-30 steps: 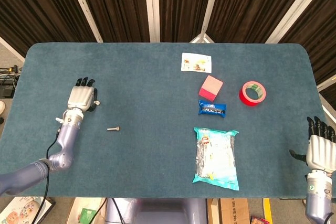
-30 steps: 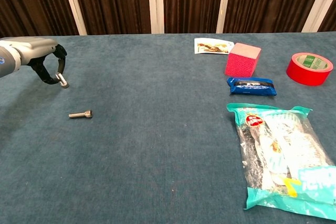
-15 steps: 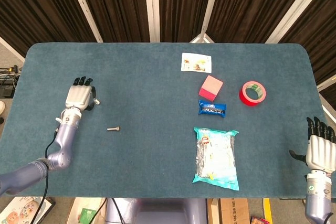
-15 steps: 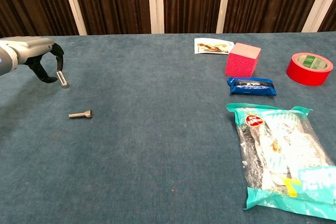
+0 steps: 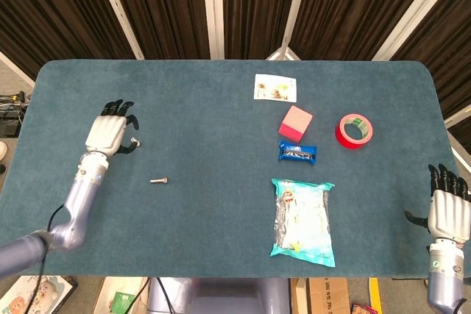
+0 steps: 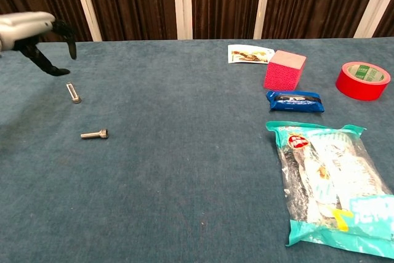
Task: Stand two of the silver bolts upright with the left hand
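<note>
The left hand (image 6: 34, 32) hangs above the far left part of the blue bench (image 6: 184, 170), its fingers (image 6: 69, 42) spread and holding nothing. Just below and beside it one silver bolt (image 6: 74, 93) stands upright on its head, clear of the fingers. A second silver bolt (image 6: 94, 134) lies flat on its side a little nearer the front edge, apart from the standing one. Over on the other side sit a pink block (image 5: 296, 123), a red roll of tape (image 5: 354, 131), a small blue snack packet (image 5: 297, 154), a printed card (image 5: 275, 87) and a large teal-edged bag of snacks (image 5: 302, 220). The right hand (image 5: 447, 209) hovers above the bench's front right corner, well away from everything, its fingers (image 5: 444, 176) straight, slightly apart and holding nothing.
</note>
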Available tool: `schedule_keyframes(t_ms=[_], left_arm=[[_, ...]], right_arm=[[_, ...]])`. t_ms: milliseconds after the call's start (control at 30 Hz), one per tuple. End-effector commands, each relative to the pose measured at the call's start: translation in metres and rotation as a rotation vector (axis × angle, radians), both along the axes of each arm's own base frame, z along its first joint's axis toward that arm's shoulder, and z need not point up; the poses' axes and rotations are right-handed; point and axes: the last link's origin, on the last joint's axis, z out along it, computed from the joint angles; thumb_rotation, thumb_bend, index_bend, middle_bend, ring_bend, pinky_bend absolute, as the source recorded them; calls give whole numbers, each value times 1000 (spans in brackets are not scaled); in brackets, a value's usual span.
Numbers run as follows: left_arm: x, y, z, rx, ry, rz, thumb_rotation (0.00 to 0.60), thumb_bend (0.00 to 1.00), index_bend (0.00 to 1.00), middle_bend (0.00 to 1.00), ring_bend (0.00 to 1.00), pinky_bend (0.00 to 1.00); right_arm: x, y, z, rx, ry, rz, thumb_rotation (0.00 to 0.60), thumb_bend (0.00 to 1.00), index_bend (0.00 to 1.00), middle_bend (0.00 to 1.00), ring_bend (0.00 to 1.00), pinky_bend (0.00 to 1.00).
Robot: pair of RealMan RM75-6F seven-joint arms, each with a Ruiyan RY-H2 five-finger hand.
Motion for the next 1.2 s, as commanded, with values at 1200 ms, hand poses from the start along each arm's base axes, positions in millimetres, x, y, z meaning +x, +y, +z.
schedule_keyframes(t_ms=[1200], left_arm=[[0,-67,-52,-147,-25,156,600,366,487,76,0,0]], right_arm=[[1,3,11,-6,-59,13,600,0,79,20,0,0]])
